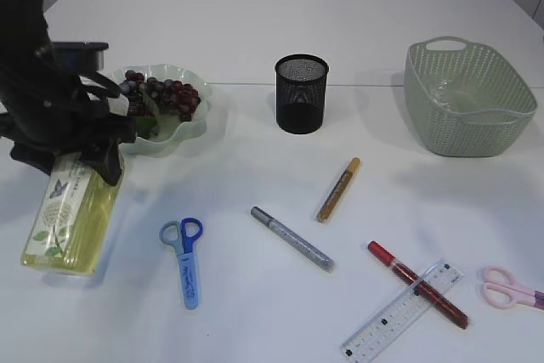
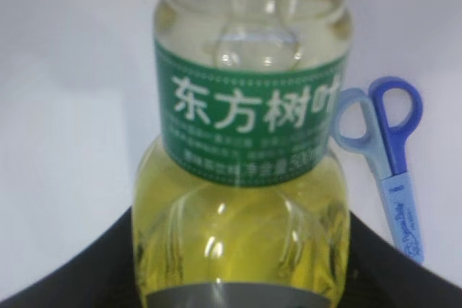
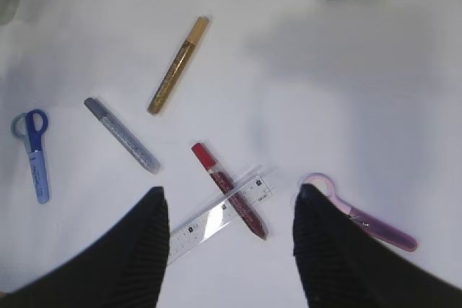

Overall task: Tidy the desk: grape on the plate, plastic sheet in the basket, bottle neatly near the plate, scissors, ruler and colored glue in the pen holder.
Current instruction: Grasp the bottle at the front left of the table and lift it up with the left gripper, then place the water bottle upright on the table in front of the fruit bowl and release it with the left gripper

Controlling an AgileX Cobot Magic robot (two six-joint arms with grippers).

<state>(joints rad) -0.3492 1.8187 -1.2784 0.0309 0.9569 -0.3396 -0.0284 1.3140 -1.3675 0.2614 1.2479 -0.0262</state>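
Note:
My left gripper point(image 1: 92, 152) point(image 2: 238, 283) is shut on the bottle point(image 1: 68, 214) point(image 2: 242, 178), which holds yellow liquid and leans just left of the plate point(image 1: 194, 123). The grape point(image 1: 166, 95) bunch lies on that plate. Blue scissors point(image 1: 185, 257) point(image 2: 390, 156) lie right of the bottle. My right gripper point(image 3: 229, 250) hangs open above the clear ruler point(image 3: 220, 214) point(image 1: 404, 310), with the red glue point(image 3: 228, 190) point(image 1: 416, 285) lying across it. Gold glue point(image 1: 338, 190) and silver glue point(image 1: 291, 238) lie mid-table. Something clear that looks like the plastic sheet point(image 1: 450, 95) lies in the basket point(image 1: 470, 125).
The black mesh pen holder point(image 1: 301, 93) stands behind the glue pens. Pink scissors point(image 1: 510, 288) point(image 3: 361, 213) lie at the right front edge beside the ruler. The right arm is outside the exterior view.

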